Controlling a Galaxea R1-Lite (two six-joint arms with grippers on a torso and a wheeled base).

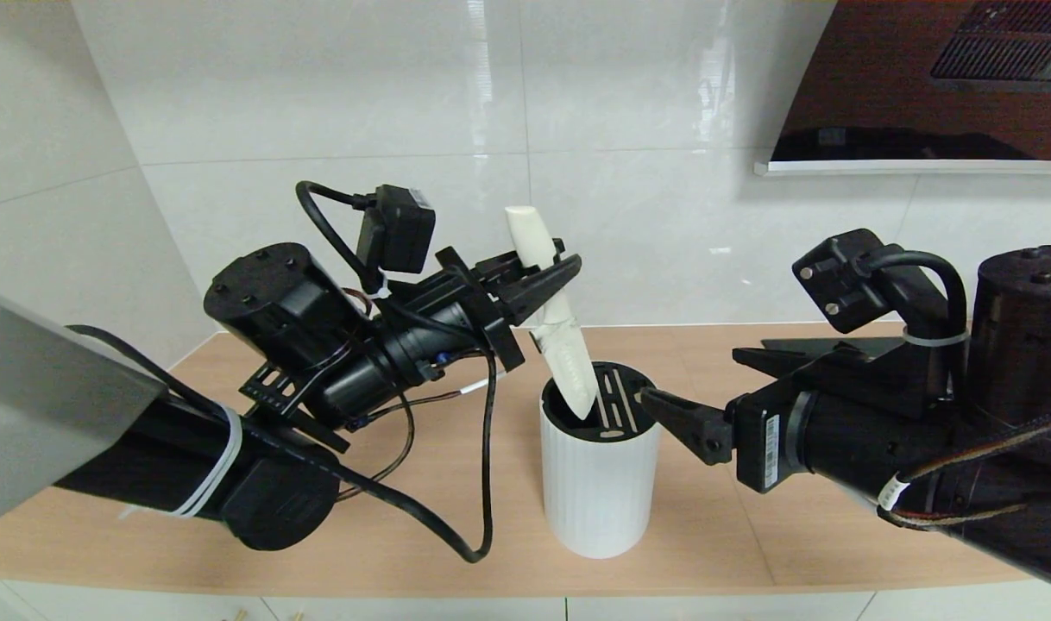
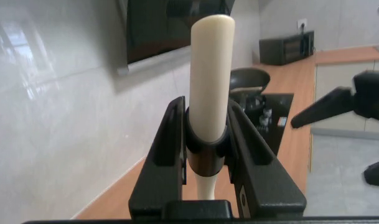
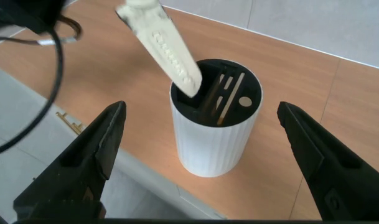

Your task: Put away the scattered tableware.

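The left gripper (image 1: 550, 285) clamps a white knife (image 1: 567, 349) by its handle, blade tip just inside the top of the white holder (image 1: 599, 492) on the counter (image 1: 750, 535). The right gripper (image 1: 691, 373) sits open just beside the holder. The knife looks nearly stowed but is not yet released.

This is a kitchen: a slanted dark-glass range hood (image 1: 922, 86) hangs on a wall of glossy white tiles (image 1: 318, 103) above a long wood-topped desk (image 1: 733, 535). On the desk stands a white slotted holder (image 1: 599, 492), with the tip of a white knife (image 1: 569, 354) in its opening. Farther along the desk, the left wrist view shows a black hob (image 2: 273, 118) with a dark pan (image 2: 248, 78) on it, a dark boxy appliance (image 2: 287, 48) near the far end and a wall socket (image 2: 302, 23) above that.
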